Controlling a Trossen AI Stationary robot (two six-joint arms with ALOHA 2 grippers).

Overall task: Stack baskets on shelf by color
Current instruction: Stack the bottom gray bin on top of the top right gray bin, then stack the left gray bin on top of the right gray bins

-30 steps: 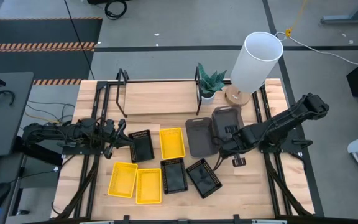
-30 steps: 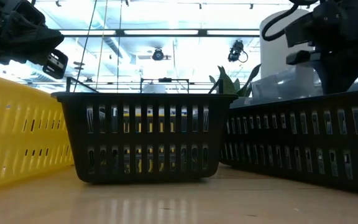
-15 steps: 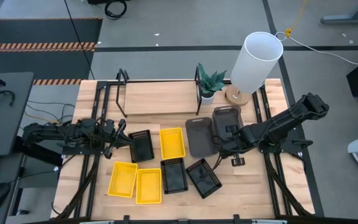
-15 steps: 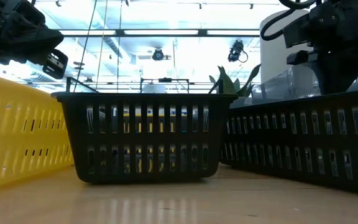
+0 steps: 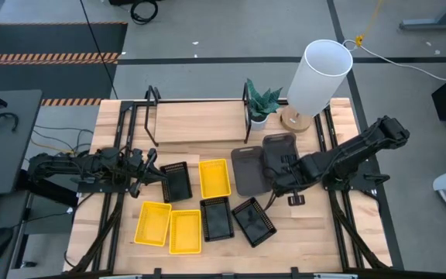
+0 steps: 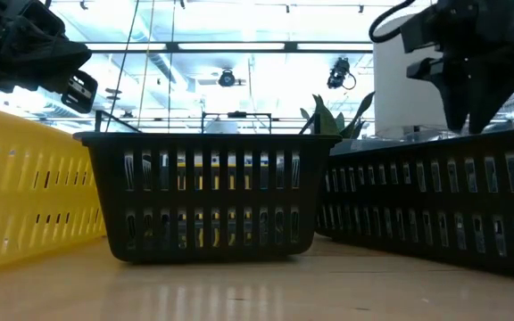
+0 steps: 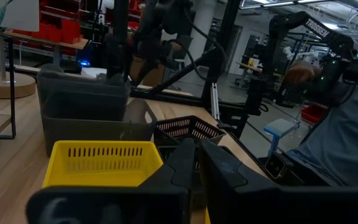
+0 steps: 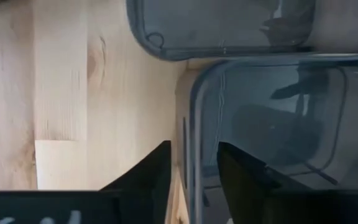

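- The right gripper (image 5: 279,169) sits at the rim of a grey basket (image 5: 281,151) beside a second grey basket (image 5: 249,169), on the surface below the shelf (image 5: 200,122)
- In the right wrist view its jaws stand parted astride that basket's wall, not pressing it
- The left gripper (image 5: 155,173) rests at a black basket (image 5: 176,181); its jaws look narrow, and I cannot tell whether they pinch the mesh
- Risk: if the right arm lifts with the jaws this loose, the wall may slip out; the neighbouring grey basket lies so near it could be dragged along
- The high view shows the shelf bare and all other baskets on the surface
- The low view hides the shelf board behind a black basket
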